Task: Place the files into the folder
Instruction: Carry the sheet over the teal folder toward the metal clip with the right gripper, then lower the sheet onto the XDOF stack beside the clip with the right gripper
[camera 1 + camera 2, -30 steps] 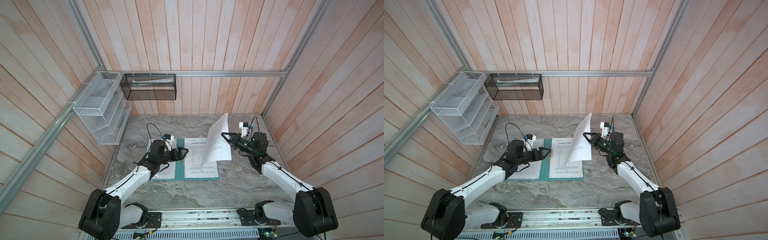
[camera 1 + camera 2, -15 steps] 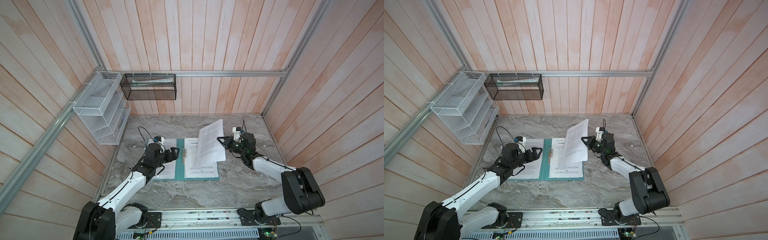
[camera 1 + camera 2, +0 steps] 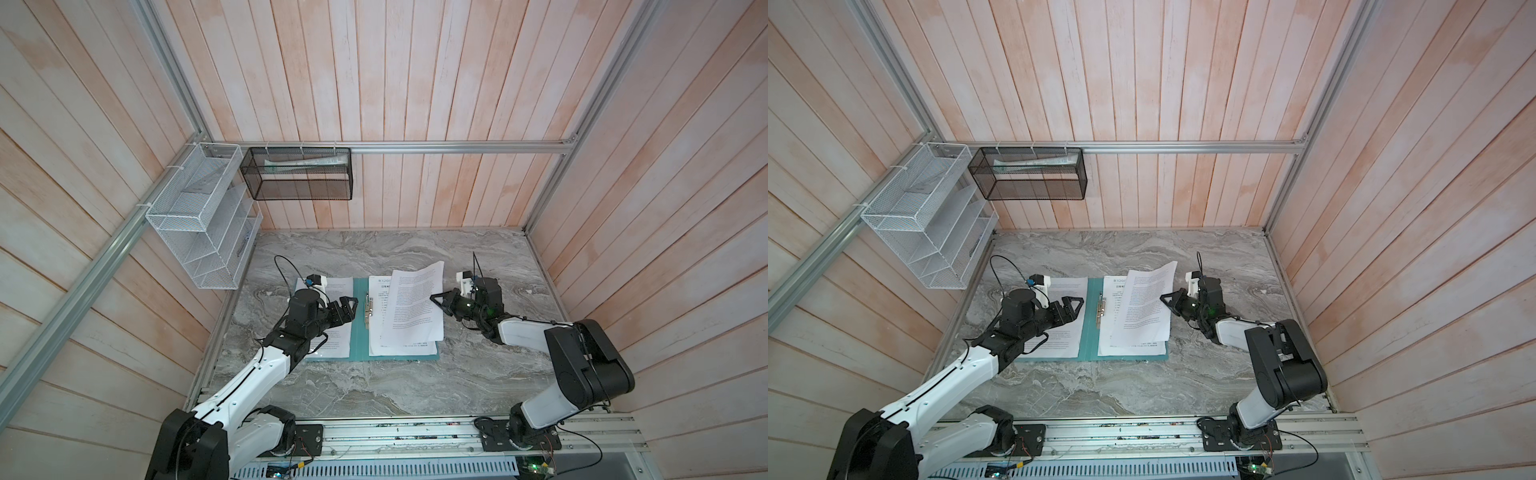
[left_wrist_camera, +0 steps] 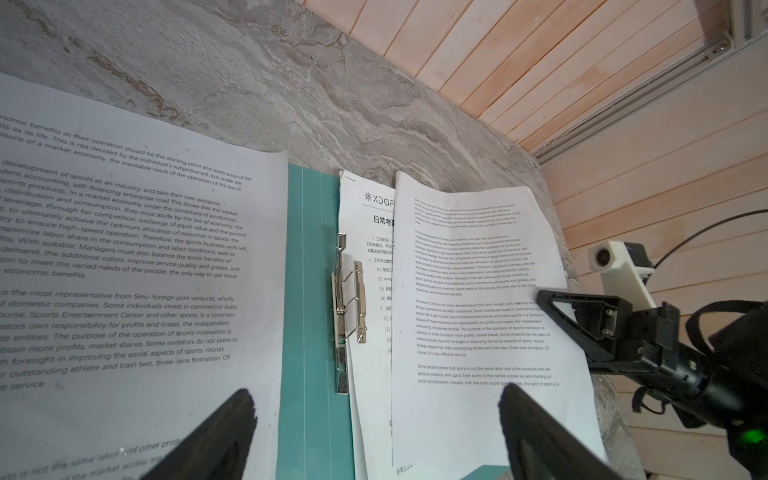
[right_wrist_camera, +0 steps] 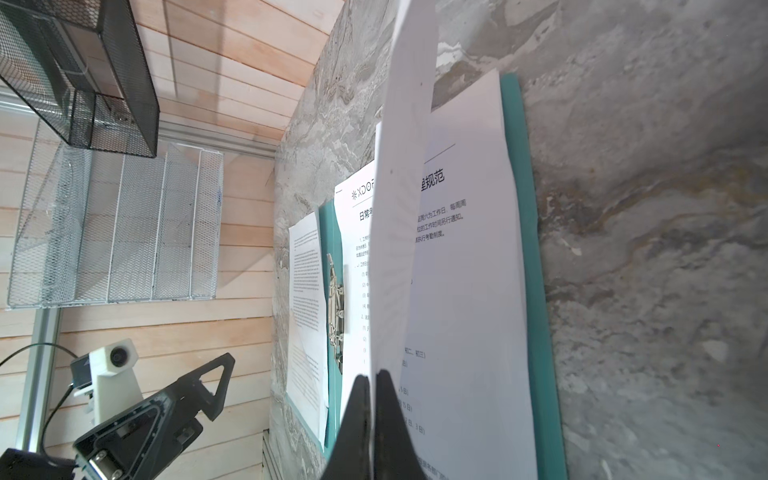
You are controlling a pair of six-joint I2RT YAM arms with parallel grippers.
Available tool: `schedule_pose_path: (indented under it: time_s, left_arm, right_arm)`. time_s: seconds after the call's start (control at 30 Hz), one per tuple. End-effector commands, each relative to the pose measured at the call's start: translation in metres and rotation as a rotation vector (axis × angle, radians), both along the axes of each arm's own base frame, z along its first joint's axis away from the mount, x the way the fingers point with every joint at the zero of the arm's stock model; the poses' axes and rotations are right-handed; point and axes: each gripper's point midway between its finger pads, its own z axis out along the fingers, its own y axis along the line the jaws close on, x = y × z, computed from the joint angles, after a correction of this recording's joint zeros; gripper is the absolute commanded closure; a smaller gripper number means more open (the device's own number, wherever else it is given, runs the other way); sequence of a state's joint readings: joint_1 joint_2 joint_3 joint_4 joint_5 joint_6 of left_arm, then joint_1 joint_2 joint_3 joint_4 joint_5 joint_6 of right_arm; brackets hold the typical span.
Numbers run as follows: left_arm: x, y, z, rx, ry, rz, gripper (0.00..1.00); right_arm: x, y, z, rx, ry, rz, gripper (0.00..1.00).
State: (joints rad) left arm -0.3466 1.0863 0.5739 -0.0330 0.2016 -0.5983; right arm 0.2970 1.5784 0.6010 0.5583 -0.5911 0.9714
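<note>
The left sheet (image 4: pixel 124 270) carried English print, with lines such as "development of sports as an industry, and take their own decisions" and "Sports Entertainment Center and other sports". The headed sheet (image 4: pixel 368 232) bore a logo reading "XDO", cut off by the held sheet (image 4: pixel 478 291), above a Chinese heading that began "日常考". In the right wrist view the headed sheet (image 5: pixel 465 270) showed the heading's end, "规范". The held sheet's smaller print included "Some people believe that sports is not the same labor".

The folder (image 3: pixel 359 338) is teal-green. The files (image 3: pixel 413 305) are white, covered in dense black print. The worktop (image 3: pixel 374 386) is grey with marble-like veining. The wire rack (image 3: pixel 195 232) is white, the mesh basket (image 3: pixel 297 192) black, the plank walls (image 3: pixel 415 83) pale pinkish wood.
</note>
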Motion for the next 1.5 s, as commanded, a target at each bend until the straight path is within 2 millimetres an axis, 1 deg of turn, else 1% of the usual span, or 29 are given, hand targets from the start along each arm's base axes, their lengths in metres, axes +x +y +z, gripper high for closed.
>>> schedule_pose_path:
  time_s: [0.0, 0.17, 0.27, 0.4, 0.47, 0.7, 0.8, 1.03, 1.2, 1.33, 1.47]
  left_arm:
    - [-0.002, 0.001, -0.005, 0.006, 0.006, -0.007, 0.06]
    - [-0.001, -0.003, -0.003, -0.009, 0.007, -0.023, 0.06]
    - [-0.001, -0.004, -0.003, -0.005, 0.009, -0.031, 0.07]
    - [0.000, -0.004, -0.002, -0.002, 0.009, -0.031, 0.07]
    - [0.001, -0.004, -0.001, -0.001, 0.007, -0.031, 0.07]
    - [0.003, -0.007, -0.004, -0.001, 0.020, -0.041, 0.07]
    - [0.003, -0.007, -0.007, 0.000, 0.028, -0.044, 0.07]
    - [0.002, -0.006, -0.007, 0.002, 0.029, -0.039, 0.07]
    - [0.002, -0.005, -0.008, 0.006, 0.032, -0.036, 0.07]
    - [0.002, -0.006, -0.010, 0.004, 0.037, -0.039, 0.07]
    - [0.004, -0.007, -0.012, 0.003, 0.041, -0.037, 0.07]
  right_arm:
    - [-0.007, 0.010, -0.002, -0.015, -0.022, 0.079, 1.00]
    - [-0.009, 0.022, -0.002, -0.030, -0.036, 0.178, 1.00]
    - [-0.011, 0.026, -0.001, -0.047, -0.042, 0.224, 1.00]
    - [-0.015, 0.029, -0.001, -0.076, -0.049, 0.282, 1.00]
    - [-0.017, 0.029, -0.003, -0.093, -0.045, 0.311, 1.00]
    - [-0.027, 0.037, -0.005, -0.063, -0.025, 0.410, 1.00]
    - [-0.030, 0.038, -0.007, -0.066, -0.018, 0.431, 1.00]
    - [-0.034, 0.032, -0.005, -0.083, -0.017, 0.450, 1.00]
    - [-0.038, 0.026, 0.006, -0.036, -0.031, 0.459, 1.00]
    - [-0.042, 0.019, 0.018, 0.004, -0.049, 0.454, 1.00]
    - [-0.044, 0.011, 0.022, -0.010, -0.059, 0.455, 1.00]
